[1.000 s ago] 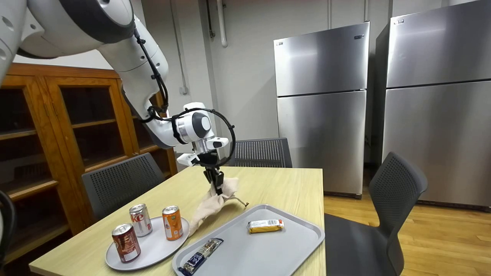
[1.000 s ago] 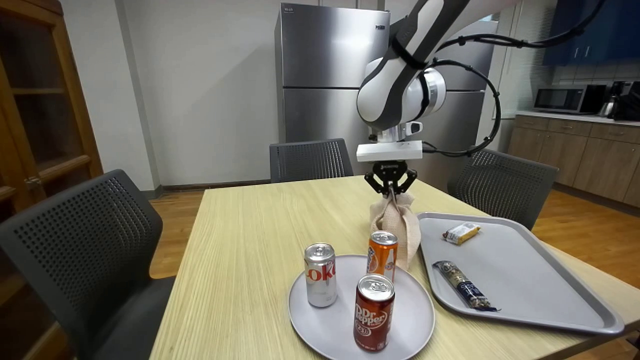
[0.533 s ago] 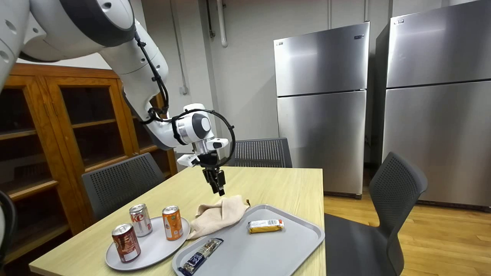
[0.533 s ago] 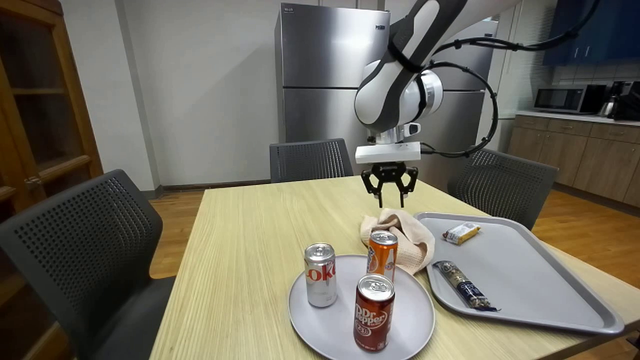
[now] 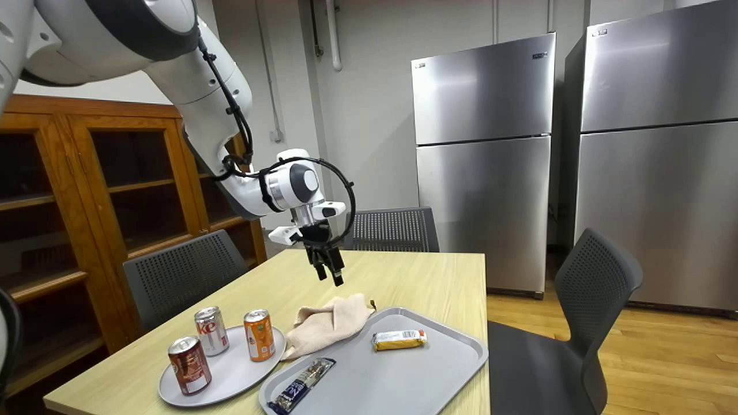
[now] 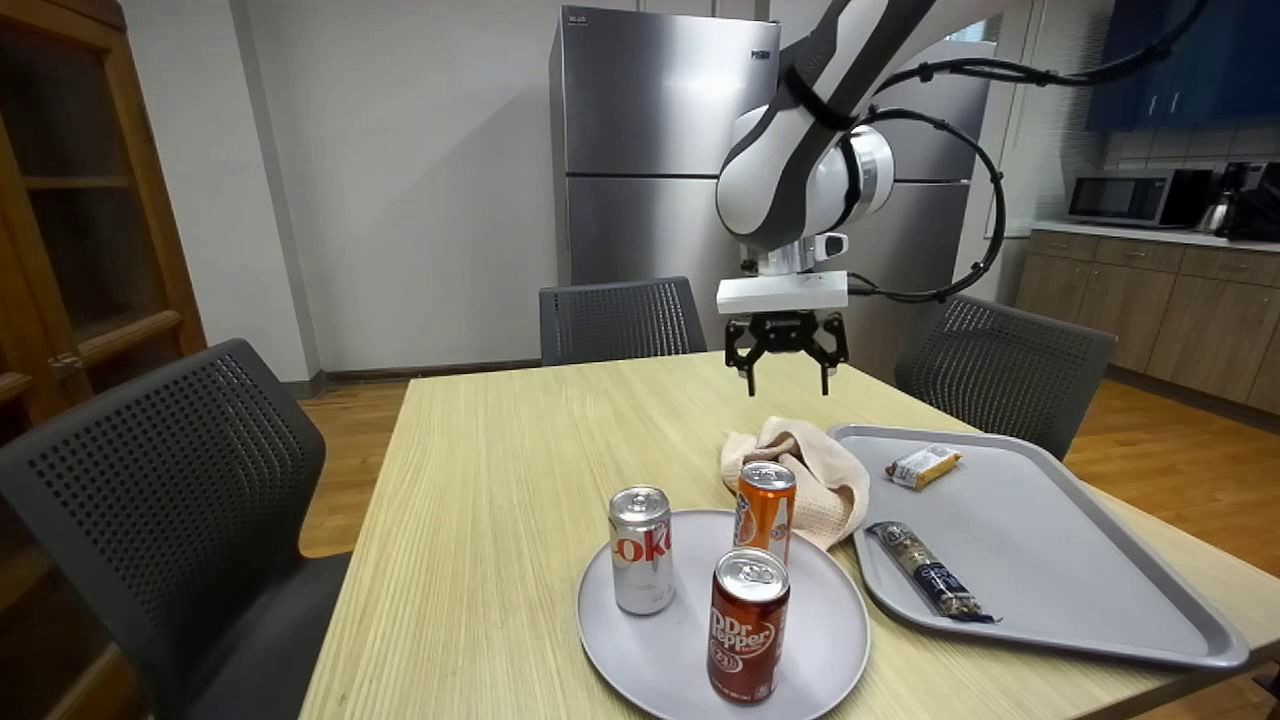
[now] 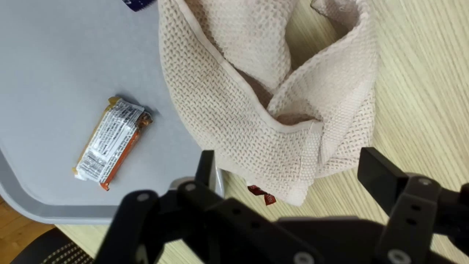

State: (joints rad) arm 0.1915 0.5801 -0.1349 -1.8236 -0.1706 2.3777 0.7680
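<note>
Three cans (image 6: 641,550) upright on plate (image 6: 655,655); two wrapped bars (image 6: 930,572) on gray tray (image 6: 1060,560); refrigerators (image 5: 484,202) behind.

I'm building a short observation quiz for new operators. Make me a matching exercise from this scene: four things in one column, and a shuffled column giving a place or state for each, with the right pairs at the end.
1. cloth
2. gripper
3. yellow-and-white bar
4. Dr Pepper can

A. lying fully inside the gray tray
B. crumpled, partly over the tray's edge
C. standing on the round plate
D. open and holding nothing

Right pairs: 1-B, 2-D, 3-A, 4-C
</note>
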